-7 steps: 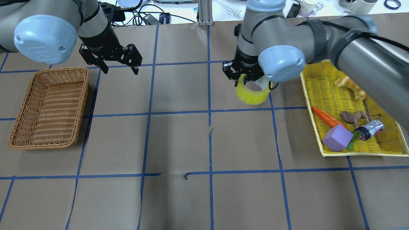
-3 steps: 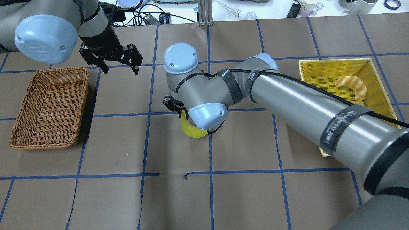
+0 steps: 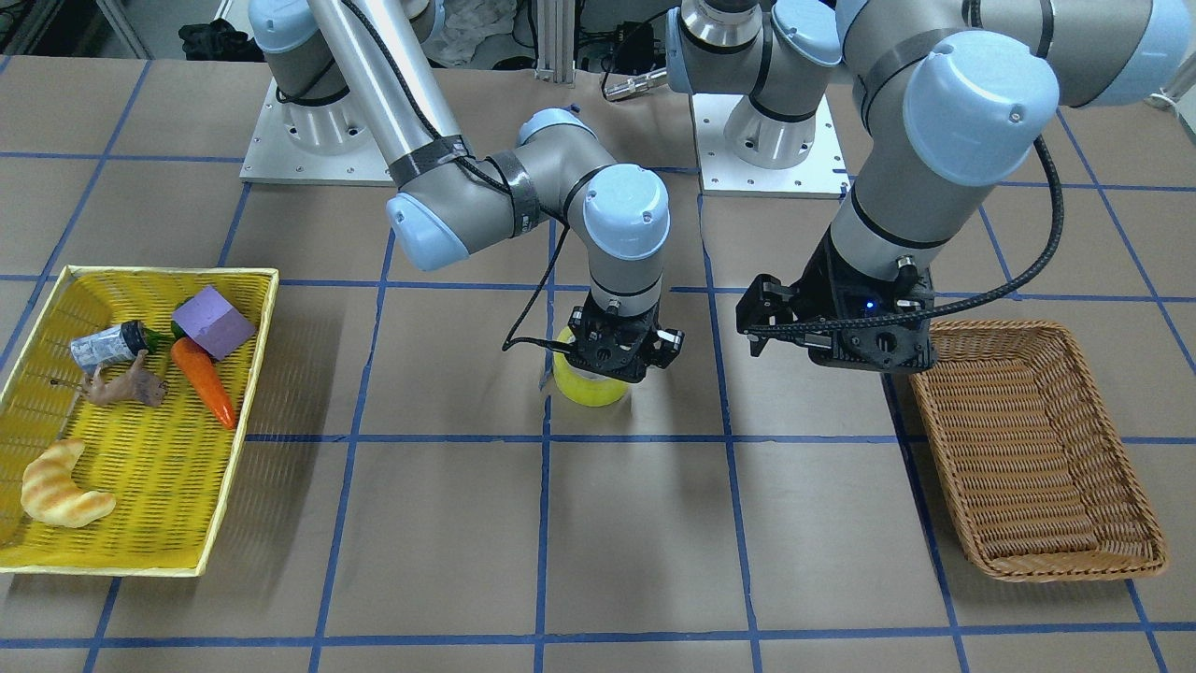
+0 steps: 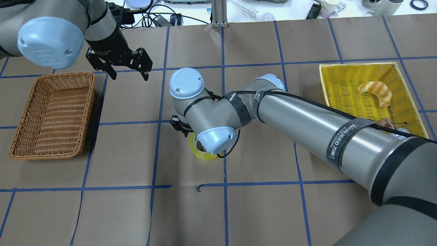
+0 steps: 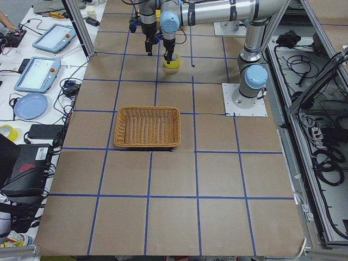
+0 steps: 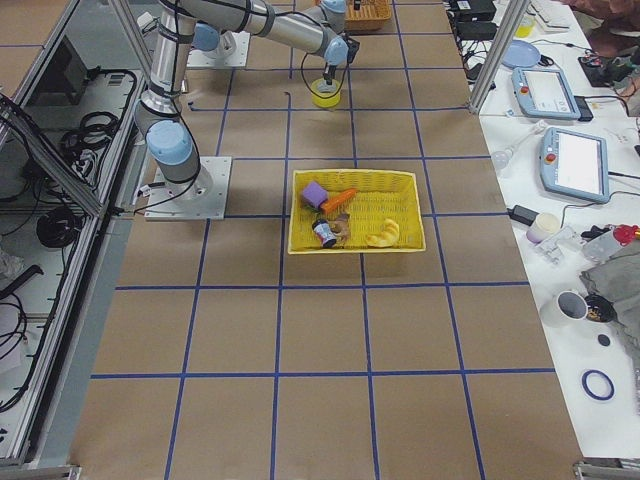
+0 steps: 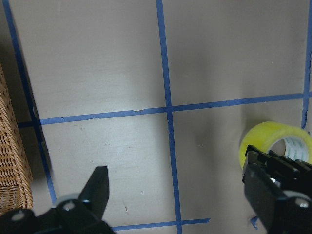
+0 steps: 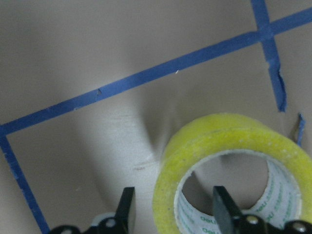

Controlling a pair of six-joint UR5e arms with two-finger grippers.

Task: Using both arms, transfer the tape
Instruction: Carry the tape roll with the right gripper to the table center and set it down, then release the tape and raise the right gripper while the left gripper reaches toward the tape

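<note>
In the last sec the R arm [image 4: 307, 133] swings the tape [image 3: 589, 393] away from the yellow tray [image 4: 341, 89] to mid-worktop [image 4: 191, 212]. The roll looks set down, so the drop-off half seems near done. The right end effector [image 8: 174, 207] straddles the roll's wall, one finger in the core; can't tell if it's still pinching. The left end effector [image 4: 129, 75] hasn't budged: wide open, empty, by the wicker basket [image 4: 51, 112]. The R arm covers the roll, blocking your L pickup.
</note>
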